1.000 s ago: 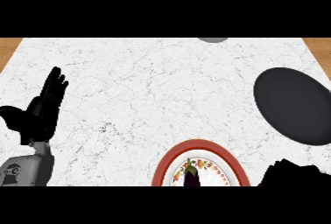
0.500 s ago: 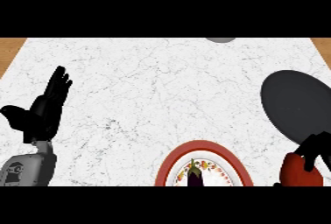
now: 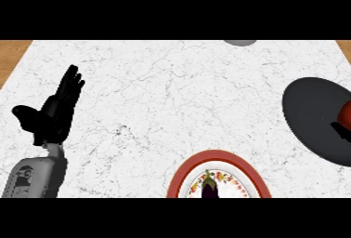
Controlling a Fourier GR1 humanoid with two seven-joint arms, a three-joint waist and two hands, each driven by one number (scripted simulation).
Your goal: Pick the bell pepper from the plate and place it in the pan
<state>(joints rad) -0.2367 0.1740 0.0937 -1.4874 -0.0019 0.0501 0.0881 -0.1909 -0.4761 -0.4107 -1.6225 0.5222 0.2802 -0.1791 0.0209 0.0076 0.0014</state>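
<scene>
pepper [image 3: 346,113] is a red bit at the right edge, over the pan [image 3: 316,116], off the plate [image 3: 218,158] | right hand [image 3: 341,130] just a dark sliver under it, grip can't tell | left hand [image 3: 55,109] spread, resting far left | so right hand's nearer; long axis hidden

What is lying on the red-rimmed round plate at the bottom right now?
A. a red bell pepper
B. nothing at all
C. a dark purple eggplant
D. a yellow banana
C: a dark purple eggplant lies on the red-rimmed round plate, while something red shows at the right edge over the dark round pan.
</scene>
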